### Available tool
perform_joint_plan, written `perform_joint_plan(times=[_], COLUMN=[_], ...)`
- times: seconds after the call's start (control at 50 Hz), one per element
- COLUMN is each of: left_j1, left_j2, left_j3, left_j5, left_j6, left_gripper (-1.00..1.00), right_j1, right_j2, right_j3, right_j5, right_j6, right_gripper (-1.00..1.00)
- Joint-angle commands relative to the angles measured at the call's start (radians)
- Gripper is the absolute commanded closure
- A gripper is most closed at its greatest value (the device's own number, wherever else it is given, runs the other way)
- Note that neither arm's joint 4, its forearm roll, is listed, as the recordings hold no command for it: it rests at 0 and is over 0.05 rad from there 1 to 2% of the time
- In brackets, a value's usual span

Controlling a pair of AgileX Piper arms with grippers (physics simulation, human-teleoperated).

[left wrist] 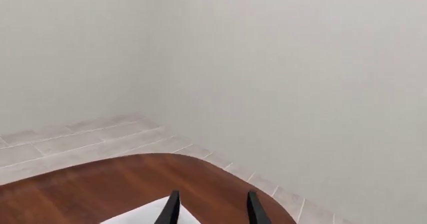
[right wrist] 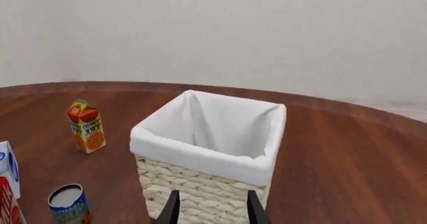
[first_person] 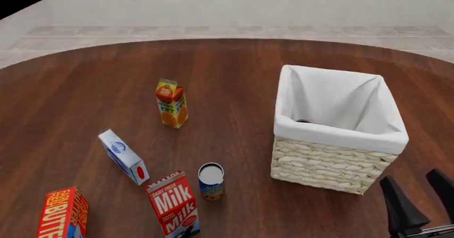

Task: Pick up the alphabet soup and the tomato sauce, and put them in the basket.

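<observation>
round wooden table, tiled floor, pale wall

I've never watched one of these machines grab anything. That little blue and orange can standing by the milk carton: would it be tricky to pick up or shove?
The can looks rigid, so the jaws probably won't crush it. Its round, smooth side may slip if gripped off-centre. It stands upright now and seems stable, being short, but if knocked over it would likely roll across the bare wooden table.
</observation>
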Motion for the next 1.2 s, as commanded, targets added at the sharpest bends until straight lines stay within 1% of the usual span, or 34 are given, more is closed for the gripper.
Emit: perform_joint_plan(times=[0.02,0.06,0.08,0.12,0.16,0.24,0.26,0.32,0.34,0.38,0.4,0.44,0.46,0.56,0.58,0.62,0.64,0.68,0.7,0.72,0.78,0.8,0.82,0.84,0.88,0.9,0.94,0.96,1.2], left_j1=[-0.007,-0.009,-0.013,-0.015,-0.015,-0.008,-0.004,0.001,0.004,0.006,0.006,0.007,0.007,0.012,0.013,0.016,0.017,0.018,0.018,0.019,0.020,0.020,0.019,0.019,0.018,0.018,0.019,0.019,0.022], left_j2=[-0.065,-0.067,-0.070,-0.073,-0.078,-0.081,-0.082,-0.083,-0.085,-0.091,-0.091,-0.095,-0.096,-0.102,-0.102,-0.103,-0.102,-0.105,-0.105,-0.107,-0.108,-0.109,-0.110,-0.111,-0.114,-0.114,-0.117,-0.117,-0.121], left_j3=[0.008,0.007,0.005,0.007,0.015,0.027,0.029,0.029,0.030,0.033,0.033,0.037,0.038,0.045,0.046,0.051,0.051,0.055,0.055,0.057,0.060,0.062,0.063,0.064,0.068,0.069,0.071,0.071,0.091], left_j5=[-0.024,-0.024,-0.022,-0.022,-0.026,-0.034,-0.035,-0.036,-0.039,-0.044,-0.044,-0.049,-0.049,-0.057,-0.059,-0.065,-0.067,-0.072,-0.072,-0.076,-0.079,-0.082,-0.083,-0.084,-0.089,-0.089,-0.091,-0.091,-0.106], left_j6=[-0.065,-0.064,-0.065,-0.061,-0.063,-0.067,-0.070,-0.073,-0.077,-0.082,-0.082,-0.085,-0.085,-0.091,-0.092,-0.097,-0.099,-0.101,-0.101,-0.106,-0.109,-0.110,-0.112,-0.112,-0.114,-0.114,-0.115,-0.115,-0.125], left_gripper=[-1.00,-1.00,-1.00,-1.00,-1.00,-1.00,-1.00,-1.00,-1.00,-1.00,-1.00,-1.00,-1.00,-1.00,-1.00,-1.00,-1.00,-1.00,-1.00,-1.00,-1.00,-1.00,-1.00,-1.00,-1.00,-1.00,-1.00,-1.00,-1.00], right_j1=[0.030,0.039,0.059,0.067,0.083,0.116,0.139,0.136,0.157,0.190,0.190,0.222,0.224,0.301,0.301,0.330,0.327,0.356,0.356,0.367,0.388,0.396,0.414,0.415,0.447,0.454,0.465,0.469,0.534], right_j2=[0.007,0.009,0.031,0.026,0.033,0.080,0.092,0.089,0.096,0.127,0.128,0.171,0.167,0.285,0.307,0.363,0.376,0.403,0.403,0.419,0.453,0.462,0.495,0.508,0.554,0.577,0.598,0.607,0.719], right_j3=[-0.061,-0.066,-0.075,-0.093,-0.106,-0.116,-0.128,-0.139,-0.147,-0.155,-0.155,-0.160,-0.163,-0.163,-0.160,-0.158,-0.154,-0.158,-0.157,-0.159,-0.159,-0.162,-0.163,-0.161,-0.165,-0.163,-0.164,-0.163,-0.182], right_j5=[0.065,0.068,0.066,0.083,0.091,0.082,0.087,0.100,0.104,0.096,0.096,0.080,0.082,0.012,-0.002,-0.041,-0.052,-0.071,-0.072,-0.081,-0.102,-0.108,-0.125,-0.137,-0.165,-0.183,-0.202,-0.210,-0.278], right_j6=[-0.047,-0.055,-0.068,-0.064,-0.075,-0.107,-0.116,-0.117,-0.117,-0.135,-0.135,-0.150,-0.149,-0.173,-0.181,-0.172,-0.188,-0.184,-0.184,-0.194,-0.205,-0.201,-0.202,-0.212,-0.206,-0.214,-0.203,-0.207,-0.200], right_gripper=[-1.00,-1.00,-1.00,-1.00,-1.00,-1.00,-1.00,-1.00,-1.00,-1.00,-1.00,-1.00,-1.00,-1.00,-1.00,-1.00,-1.00,-1.00,-1.00,-1.00,-1.00,-1.00,-1.00,-1.00,-1.00,-1.00,-1.00,-1.00,-1.00])
